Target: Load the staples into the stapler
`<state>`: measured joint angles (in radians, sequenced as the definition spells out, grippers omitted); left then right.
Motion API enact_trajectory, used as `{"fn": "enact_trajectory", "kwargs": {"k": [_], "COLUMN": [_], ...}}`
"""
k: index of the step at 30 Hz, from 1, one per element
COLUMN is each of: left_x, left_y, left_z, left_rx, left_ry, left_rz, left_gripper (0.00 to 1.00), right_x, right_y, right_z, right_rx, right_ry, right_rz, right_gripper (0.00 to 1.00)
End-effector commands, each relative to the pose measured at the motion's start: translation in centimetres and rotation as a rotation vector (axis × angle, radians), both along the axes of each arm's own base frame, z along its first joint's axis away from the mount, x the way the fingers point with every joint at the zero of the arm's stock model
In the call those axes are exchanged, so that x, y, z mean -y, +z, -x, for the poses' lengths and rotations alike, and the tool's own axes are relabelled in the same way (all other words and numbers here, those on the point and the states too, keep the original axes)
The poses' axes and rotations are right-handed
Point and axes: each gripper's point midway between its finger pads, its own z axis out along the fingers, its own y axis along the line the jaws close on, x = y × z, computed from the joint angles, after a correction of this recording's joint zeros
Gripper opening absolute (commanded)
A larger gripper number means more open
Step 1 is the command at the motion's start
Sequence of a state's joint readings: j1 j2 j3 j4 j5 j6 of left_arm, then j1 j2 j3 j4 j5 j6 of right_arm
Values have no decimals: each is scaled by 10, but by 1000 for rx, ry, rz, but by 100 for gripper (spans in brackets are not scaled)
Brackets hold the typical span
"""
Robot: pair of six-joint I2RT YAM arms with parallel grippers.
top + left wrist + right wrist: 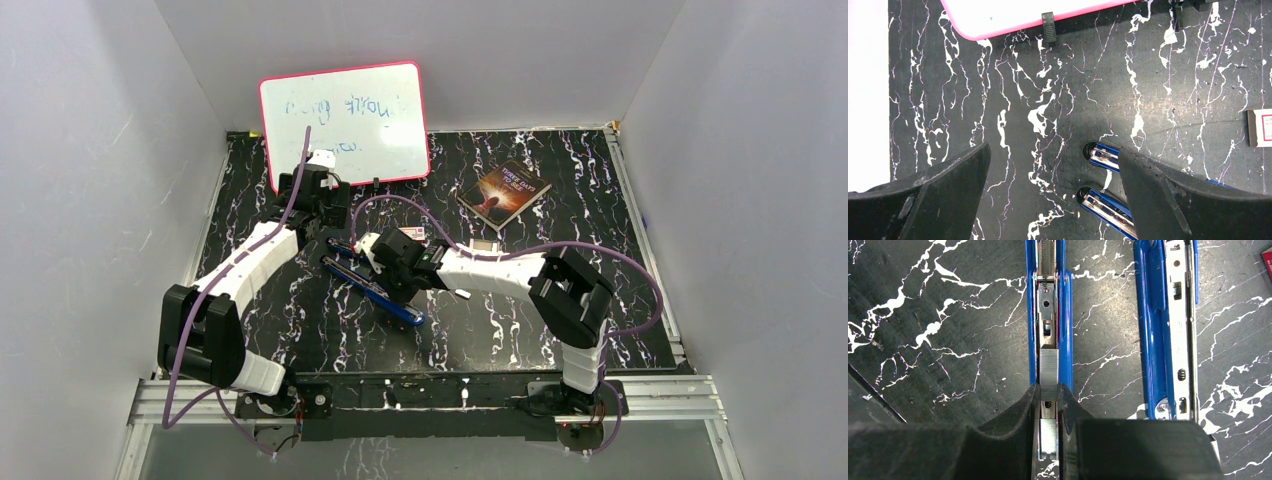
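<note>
The left gripper (pixel 1053 150) is hanging over the black marbled table (pixel 500 320) with its jaws spread as wide as they go and nothing between them. It is hovering on the near side of the pink-rimmed whiteboard (pixel 345 120), which is leaning at the back of the scene, a little left of centre. In the left wrist view its right finger (pixel 1178 200) is overlapping the rounded ends of the two blue staplers (pixel 398 308); it is not touching them.

Two staplers are lying side by side in the middle of the table. In the right wrist view, the magazine channel of one is at the left and the other stapler at the right.

The staples (pixel 1049 365), a short silvery strip, are sitting lengthwise in that channel between its blue walls. The right gripper (pixel 1049 387) is reaching in from the right, its jaws drawn nearly together and pinching the strip from both sides. One end of the strip is running back between the black fingers (pixel 1018 425).

A small white box (pixel 1260 127) with a pink-red label is lying just beyond the staplers. Farther right, well apart, a dark-covered book (pixel 505 192) is lying flat on the table.
</note>
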<state>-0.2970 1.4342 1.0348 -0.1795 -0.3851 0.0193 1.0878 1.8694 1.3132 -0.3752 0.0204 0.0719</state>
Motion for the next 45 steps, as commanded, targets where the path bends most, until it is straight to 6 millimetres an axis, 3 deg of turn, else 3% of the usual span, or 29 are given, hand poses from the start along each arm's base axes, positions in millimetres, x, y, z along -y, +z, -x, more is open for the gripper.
{"fn": "enact_trajectory", "kwargs": {"k": [1,31,45], "left_x": [-2,0,0], "left_y": [6,8,9], "left_z": [1,1,1], "left_rx": [21,26,32], "left_ry": [3,-2,-2], "left_rz": [-13,-10,-11], "left_gripper": [98,98,98], "right_x": [22,26,19], "right_y": [-6,5,27], "right_z": [15,17,11], "right_rx": [-53,-56,-30], "right_ry": [9,15,23], "right_rz": [82,81,51], "right_gripper": [0,0,0]}}
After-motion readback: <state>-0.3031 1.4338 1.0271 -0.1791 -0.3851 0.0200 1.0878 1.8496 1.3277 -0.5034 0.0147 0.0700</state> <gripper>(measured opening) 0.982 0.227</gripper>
